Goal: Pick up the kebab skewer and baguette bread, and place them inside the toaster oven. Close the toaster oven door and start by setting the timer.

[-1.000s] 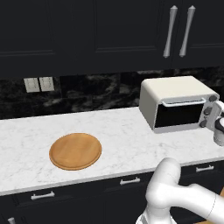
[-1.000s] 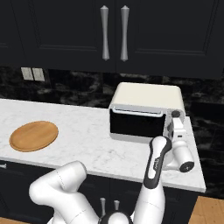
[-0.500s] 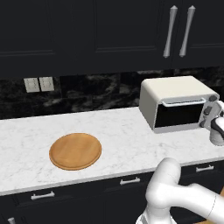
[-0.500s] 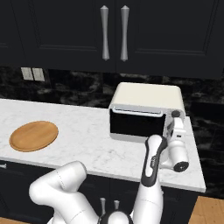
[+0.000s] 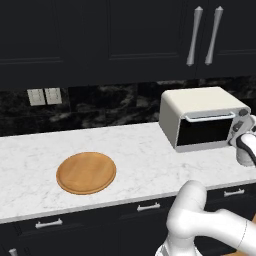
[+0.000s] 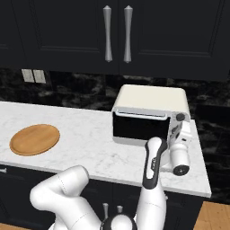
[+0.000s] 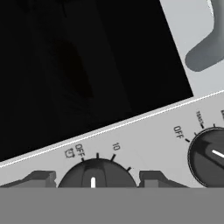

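Observation:
The cream-white toaster oven stands at the right end of the counter. Its dark glass door is closed, with the silver bar handle along the top. My gripper is pressed up to the oven's right control panel. In the hand view my gripper has its fingertips close against both sides of the timer knob, whose scale reads OFF and 10. A second knob lies to the right. The kebab skewer and baguette bread are hidden from view.
A round wooden board lies on the white marble counter to the left. Dark upper cabinets with silver handles hang above. The counter's right edge is just past the oven.
The hand has turned at the oven's panel. The jaws hold the same width, and the door stays closed.

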{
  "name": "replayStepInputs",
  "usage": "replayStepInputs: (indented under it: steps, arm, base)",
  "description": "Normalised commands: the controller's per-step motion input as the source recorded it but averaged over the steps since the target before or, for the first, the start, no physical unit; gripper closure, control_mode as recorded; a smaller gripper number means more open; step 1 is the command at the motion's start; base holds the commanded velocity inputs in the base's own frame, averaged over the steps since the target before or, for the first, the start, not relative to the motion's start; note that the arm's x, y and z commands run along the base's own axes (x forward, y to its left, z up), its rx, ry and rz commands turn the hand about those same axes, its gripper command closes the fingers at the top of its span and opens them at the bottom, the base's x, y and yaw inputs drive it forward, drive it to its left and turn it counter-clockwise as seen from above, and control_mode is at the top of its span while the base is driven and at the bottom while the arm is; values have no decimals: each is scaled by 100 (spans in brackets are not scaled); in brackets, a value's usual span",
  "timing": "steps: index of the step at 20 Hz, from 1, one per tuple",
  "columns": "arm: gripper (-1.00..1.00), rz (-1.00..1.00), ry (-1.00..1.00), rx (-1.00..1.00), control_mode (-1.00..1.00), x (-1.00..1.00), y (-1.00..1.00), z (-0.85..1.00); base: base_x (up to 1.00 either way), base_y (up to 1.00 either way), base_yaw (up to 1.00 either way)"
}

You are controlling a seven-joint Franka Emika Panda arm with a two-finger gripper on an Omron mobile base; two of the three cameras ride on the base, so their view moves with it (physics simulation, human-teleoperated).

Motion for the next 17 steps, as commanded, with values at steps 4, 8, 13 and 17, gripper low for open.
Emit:
replayStepInputs:
  steps: [4,8,13,17]
  arm:
    - [100,-2,-5,29,-100,0,-25,11]
    - [100,-2,-3,32,-100,0,-29,10]
    - [100,-3,-1,34,-100,0,-26,7]
    - [100,-4,0,37,-100,0,-26,15]
  base:
    - [0,0,0]
    - [0,0,0]
    - [0,0,0]
    - [0,0,0]
